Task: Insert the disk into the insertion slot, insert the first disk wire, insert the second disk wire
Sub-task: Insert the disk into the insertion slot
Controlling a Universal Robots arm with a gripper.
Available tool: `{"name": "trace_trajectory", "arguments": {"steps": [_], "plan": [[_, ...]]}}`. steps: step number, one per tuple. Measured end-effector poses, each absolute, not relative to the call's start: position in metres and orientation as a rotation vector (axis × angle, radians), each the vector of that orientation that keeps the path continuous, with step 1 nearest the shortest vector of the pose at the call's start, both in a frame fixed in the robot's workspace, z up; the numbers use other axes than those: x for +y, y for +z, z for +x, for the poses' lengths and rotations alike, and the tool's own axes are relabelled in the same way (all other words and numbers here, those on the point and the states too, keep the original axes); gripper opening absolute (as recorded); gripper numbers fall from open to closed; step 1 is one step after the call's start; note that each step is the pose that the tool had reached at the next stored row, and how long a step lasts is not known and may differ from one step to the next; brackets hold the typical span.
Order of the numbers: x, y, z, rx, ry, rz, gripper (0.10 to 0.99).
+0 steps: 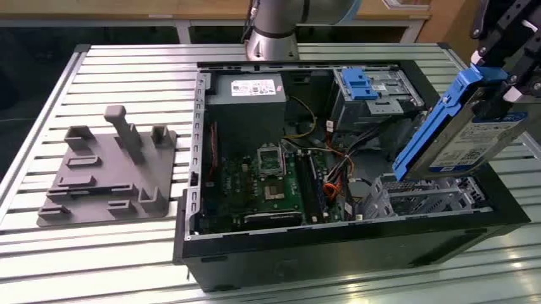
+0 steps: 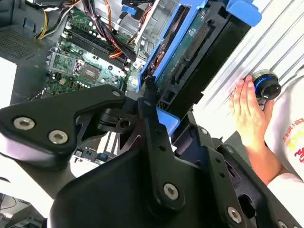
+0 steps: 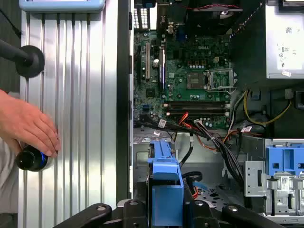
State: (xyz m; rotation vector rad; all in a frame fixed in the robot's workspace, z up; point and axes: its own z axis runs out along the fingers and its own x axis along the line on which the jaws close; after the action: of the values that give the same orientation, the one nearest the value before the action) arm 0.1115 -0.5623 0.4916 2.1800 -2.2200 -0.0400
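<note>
You're holding the disk (image 1: 477, 136) tilted over the insertion slot (image 1: 427, 193) — hand (image 1: 500, 88) clamping its upper end. Stiff, heavyish, probably shock-sensitive — I'd be gripping the blue carrier (image 1: 432, 126) edges.

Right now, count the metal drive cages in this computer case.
2. The taller cage with the blue latch stands at the far end of the case, on the exterior view's right; the perforated insertion slot lies nearer the camera, below the held disk. Others may be hidden.
</note>
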Motion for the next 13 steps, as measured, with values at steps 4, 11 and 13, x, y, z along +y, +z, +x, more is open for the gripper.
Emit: {"name": "trace_trajectory", "arguments": {"steps": [4, 11, 13], "plan": [[-0.5623, 0.4916, 0.1115, -2.220, -0.040, 2.180, 0.361], [-0.5623, 0.4916, 0.1115, -2.220, -0.040, 2.180, 0.361], [-0.5623, 0.4916, 0.1115, -2.220, -0.040, 2.180, 0.361]]}}
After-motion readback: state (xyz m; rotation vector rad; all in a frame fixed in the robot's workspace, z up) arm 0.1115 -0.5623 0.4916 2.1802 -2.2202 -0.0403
